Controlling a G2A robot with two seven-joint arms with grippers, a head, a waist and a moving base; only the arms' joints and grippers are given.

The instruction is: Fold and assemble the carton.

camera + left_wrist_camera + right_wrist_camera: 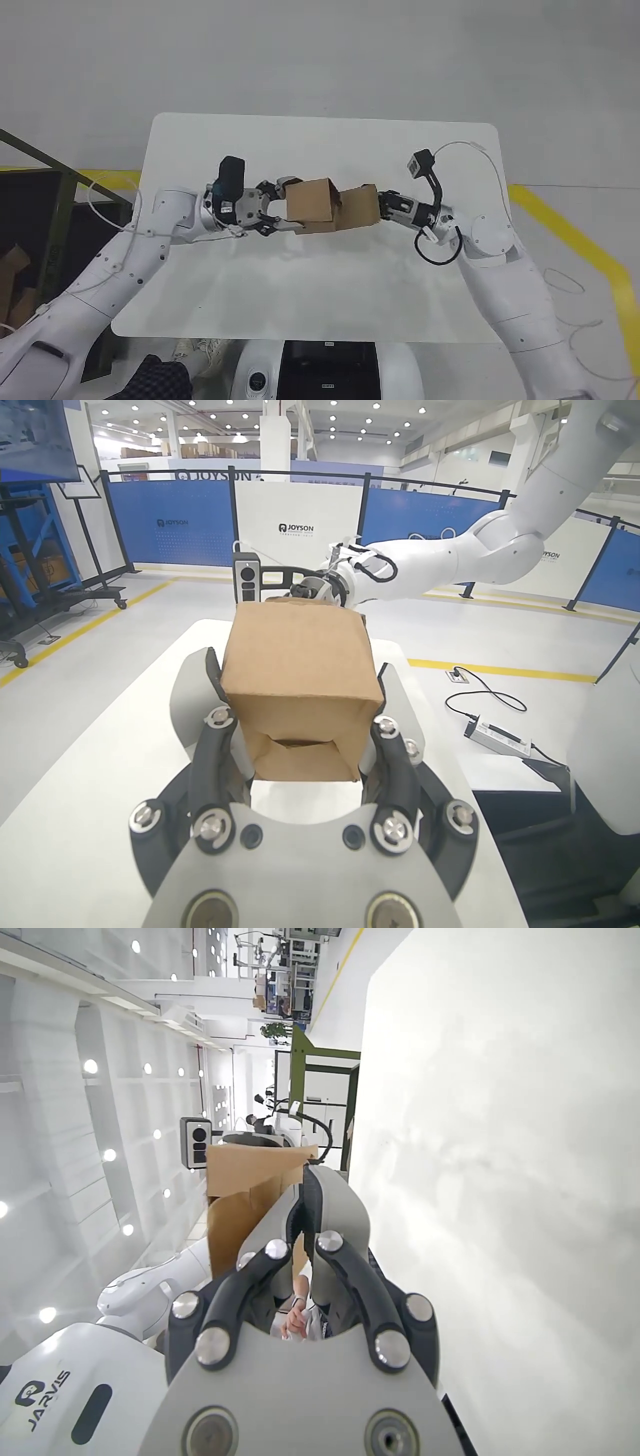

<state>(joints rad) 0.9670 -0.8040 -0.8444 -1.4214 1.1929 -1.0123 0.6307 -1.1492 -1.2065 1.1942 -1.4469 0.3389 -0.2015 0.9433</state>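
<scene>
The left pincer clasps one end of the carton above the table. The right pincer pinches the other end.

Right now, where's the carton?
Top view: the carton is over the middle of the table, gripped by the left gripper at one end and the right gripper at the other.

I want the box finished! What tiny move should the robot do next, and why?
Probably the right gripper should swing its pinched flap inward to close that end. The left gripper clamps the carton by its sides, steadying it above the table, and that flap juts outward.
</scene>
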